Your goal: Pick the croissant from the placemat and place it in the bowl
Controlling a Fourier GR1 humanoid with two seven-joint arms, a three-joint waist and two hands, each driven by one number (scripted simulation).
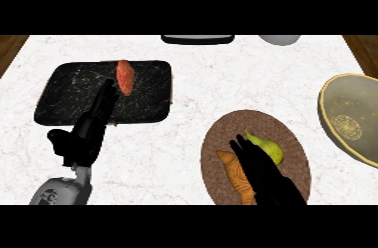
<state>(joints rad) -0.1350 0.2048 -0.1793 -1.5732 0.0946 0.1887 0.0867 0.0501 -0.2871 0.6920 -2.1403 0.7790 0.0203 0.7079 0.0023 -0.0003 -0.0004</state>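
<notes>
While the croissant (235,173) lies on the brown placemat (289,137), just beside a green pear (267,147), we see our right hand (258,164) stretched over it with straight fingers, holding nothing. The bowl (353,117) stands at the right edge of the white worktop (244,72). Our left hand (92,124) rests with straight fingers over a black tray (148,92) which carries a sweet potato (125,77).

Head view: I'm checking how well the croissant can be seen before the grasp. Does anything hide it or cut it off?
Head view: the right hand lies across the croissant, leaving only its left part showing on the brown placemat; the pear is partly covered too; the bowl is cut off at the right edge.
</notes>
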